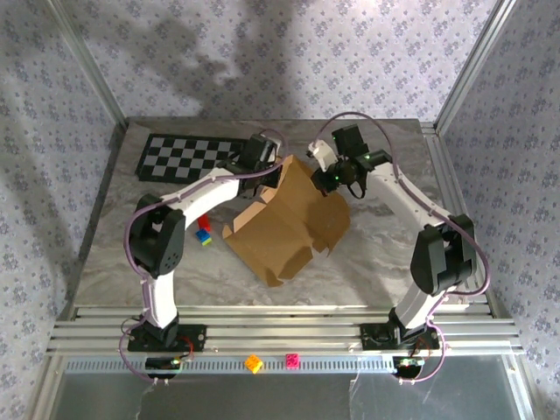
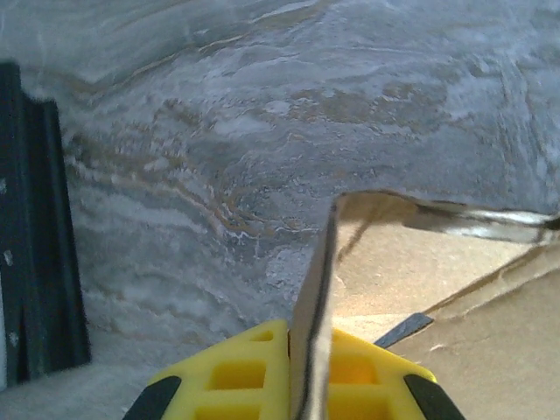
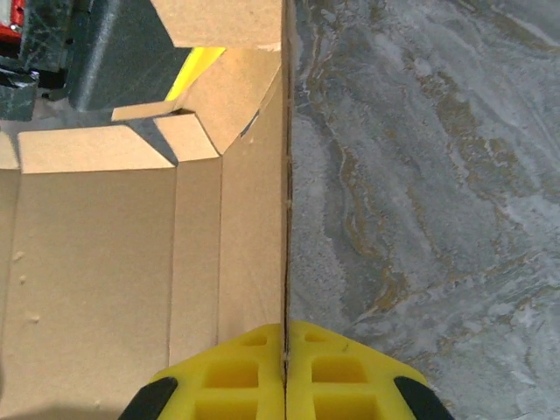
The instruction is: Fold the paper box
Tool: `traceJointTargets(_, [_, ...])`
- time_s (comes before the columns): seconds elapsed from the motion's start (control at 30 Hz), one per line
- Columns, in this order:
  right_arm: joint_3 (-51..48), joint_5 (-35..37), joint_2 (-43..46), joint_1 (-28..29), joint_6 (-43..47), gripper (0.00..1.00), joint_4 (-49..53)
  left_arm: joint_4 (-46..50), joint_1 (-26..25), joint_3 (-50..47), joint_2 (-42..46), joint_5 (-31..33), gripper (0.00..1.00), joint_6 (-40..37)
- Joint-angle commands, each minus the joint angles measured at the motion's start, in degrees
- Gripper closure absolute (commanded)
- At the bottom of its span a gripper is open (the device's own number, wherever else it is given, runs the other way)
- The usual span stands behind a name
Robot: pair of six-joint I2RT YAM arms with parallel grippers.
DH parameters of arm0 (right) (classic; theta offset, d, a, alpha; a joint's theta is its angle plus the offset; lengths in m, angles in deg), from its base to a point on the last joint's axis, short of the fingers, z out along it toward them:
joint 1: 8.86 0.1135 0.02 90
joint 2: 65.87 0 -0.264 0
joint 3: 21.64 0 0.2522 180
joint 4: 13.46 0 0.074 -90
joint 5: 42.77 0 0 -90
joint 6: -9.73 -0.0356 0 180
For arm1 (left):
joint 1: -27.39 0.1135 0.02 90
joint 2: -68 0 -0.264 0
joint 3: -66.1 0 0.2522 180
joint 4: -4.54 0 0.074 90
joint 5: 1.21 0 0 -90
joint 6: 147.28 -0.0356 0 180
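- Holding up the far side of the paper box (image 1: pixel 289 219) looks like the job right now. The brown card lies open in the middle of the counter (image 1: pixel 394 254), turned at a slant. Its far part is lifted and its near part lies flat.
- I think both arms lift together so the tall side can bend along its crease and not flop back.
- The left claw (image 1: pixel 267 166) is at the far left corner of the box. In the left wrist view its yellow fingers (image 2: pixel 236 376) are squeezed tight on a thin flap that stands on edge between them.
- The right claw (image 1: pixel 334 179) is about midway along the far edge. In the right wrist view its yellow fingers (image 3: pixel 350 376) are pressed together on the top edge of a side wall. That wall stands straight up, with the inside of the box on one side and bare counter on the other.
- The walls (image 1: pixel 52 105) of the room have pale paper with little flowers on it.
- The counter looks like smooth grey stone with brown swirls, so I think the card could slide if pushed.
- A black-and-white checked mat (image 1: pixel 188 157) lies flat at the far left, near the left claw.
- Some little colored blocks (image 1: pixel 204 232) lie by the left arm, apart from the box.
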Motion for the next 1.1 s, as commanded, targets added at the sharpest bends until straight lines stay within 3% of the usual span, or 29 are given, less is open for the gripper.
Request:
traceJointTargets(0.0, [-0.3,4.1,0.6,1.8,-0.2,1.0,-2.5,-2.0,1.0,-3.3,1.9,5.8,0.93,16.1])
traceJointTargets(0.03, [-0.4,4.5,0.5,2.6,-0.1,1.0,-2.7,-2.9,1.1,-3.5,1.8,4.8,0.88,18.4])
traceJointTargets(0.17, [-0.3,7.4,0.0,4.9,0.1,1.0,-3.4,-4.7,1.2,-3.4,0.6,1.3,0.83,24.6])
traceJointTargets(0.27, [-0.7,8.0,-0.1,5.2,1.8,1.0,-3.1,-3.8,1.7,-3.4,1.6,1.6,0.66,25.5])
traceJointTargets(0.37, [-1.3,5.6,0.7,3.8,5.8,1.0,-1.8,-2.6,3.9,-5.0,5.3,1.3,0.54,24.0])
traceJointTargets(0.5, [-1.7,-4.1,1.6,-0.3,8.8,1.0,-0.1,-4.8,9.8,-9.3,10.9,-10.0,0.5,14.5])
traceJointTargets(0.57, [-1.2,-9.7,1.3,-2.6,8.9,1.0,1.4,-4.0,13.1,-10.6,11.1,-18.9,0.51,8.9])
traceJointTargets(0.67, [-0.5,-15.4,0.3,-5.2,8.2,1.0,2.0,-2.6,17.1,-12.6,9.9,-27.1,0.53,5.0])
traceJointTargets(0.83, [0.7,-11.8,-1.5,-4.7,9.8,1.0,2.8,-7.8,21.7,-16.1,8.3,-30.9,0.63,10.0])
traceJointTargets(0.93, [0.9,-6.6,-2.1,-3.1,10.0,1.0,2.4,-11.1,21.9,-16.3,7.3,-33.8,0.7,12.1])
traceJointTargets(1.07, [1.2,-5.9,-3.1,-3.5,9.9,1.0,2.4,-10.3,20.4,-15.8,6.6,-35.3,0.83,9.5])
